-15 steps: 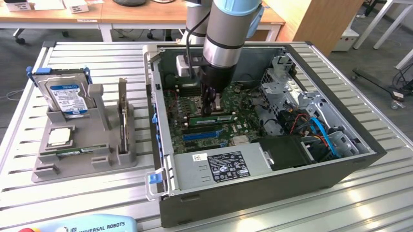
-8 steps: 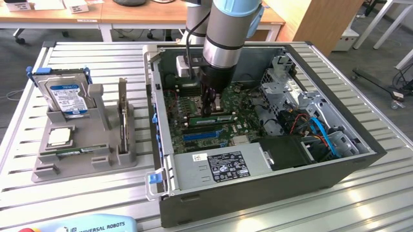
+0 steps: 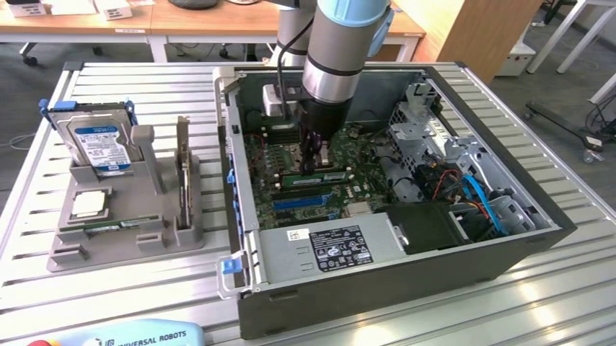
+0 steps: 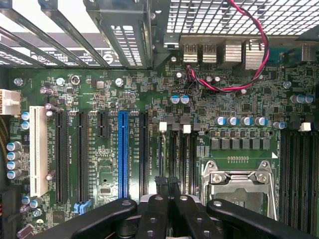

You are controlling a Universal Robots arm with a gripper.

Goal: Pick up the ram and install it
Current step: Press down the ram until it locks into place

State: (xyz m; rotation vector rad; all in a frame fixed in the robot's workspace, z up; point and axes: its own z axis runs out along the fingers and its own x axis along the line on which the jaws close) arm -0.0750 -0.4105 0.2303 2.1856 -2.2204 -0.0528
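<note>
half inside the open black computer case (image 3: 385, 285), reaching down from above with the black two-fingered gripper (image 3: 310, 167) toward the green motherboard (image 3: 284, 148). pressing the fingers (image 4: 154, 214) tightly together, leaving no gap between them and clasping nothing. hanging the closed tips right over the ram (image 3: 327, 176), a long narrow green circuit-board stick with a pale sticker, standing on edge in a memory slot near the middle of the board; touching its top edge or stopping just short, cannot tell which. looking straight down in the wrist view, with the gripper (image 4: 167, 185) pointing at the black memory slots between the long blue expansion slot (image 4: 123, 149) and the silver metal processor socket (image 4: 239, 179). trailing across the upper board, a twisted red-and-black wire pair (image 4: 259, 55). sitting at the case's near side, a silver power supply box (image 3: 322, 249) with a white label. standing well apart on the slatted aluminium table (image 3: 144, 306), toward the exterior view's left, a grey plastic holder (image 3: 144, 238) carrying a blue-labelled silver hard drive (image 3: 97, 144), a thin dark upright card (image 3: 182, 155) and another thin green board (image 3: 101, 225) lying in its front groove.
</note>
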